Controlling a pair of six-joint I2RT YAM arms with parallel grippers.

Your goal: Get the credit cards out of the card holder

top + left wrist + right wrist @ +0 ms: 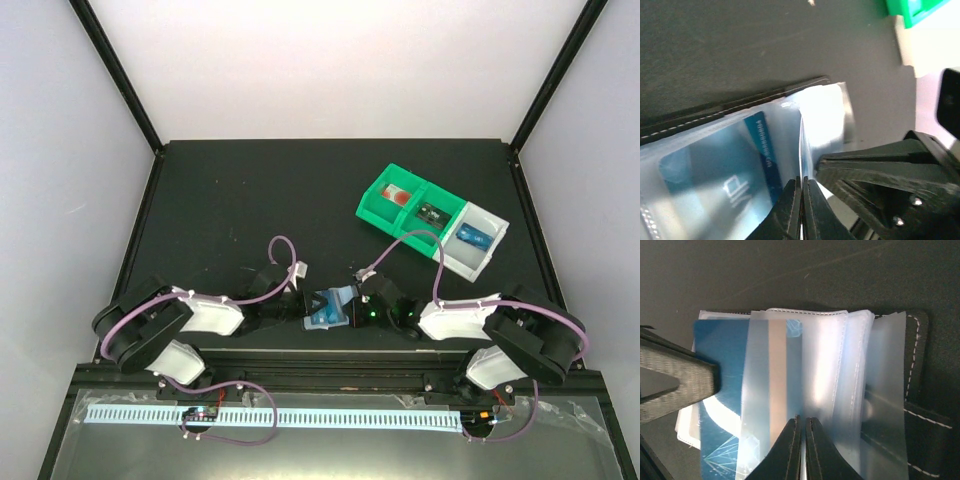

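1 card holder (328,310), 1 tray (378,220)

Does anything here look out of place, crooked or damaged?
Nothing is spilled or broken. Only the card holder looks untidy: its clear sleeves are fanned apart, and one blue credit card sticks partway out of its sleeve.

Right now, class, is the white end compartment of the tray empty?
No, a blue card lies inside that white part of the tray.

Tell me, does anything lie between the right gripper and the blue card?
Yes. A translucent sleeve of the card holder lies over much of the credit card; the right gripper seems to pinch that sleeve, not bare card.
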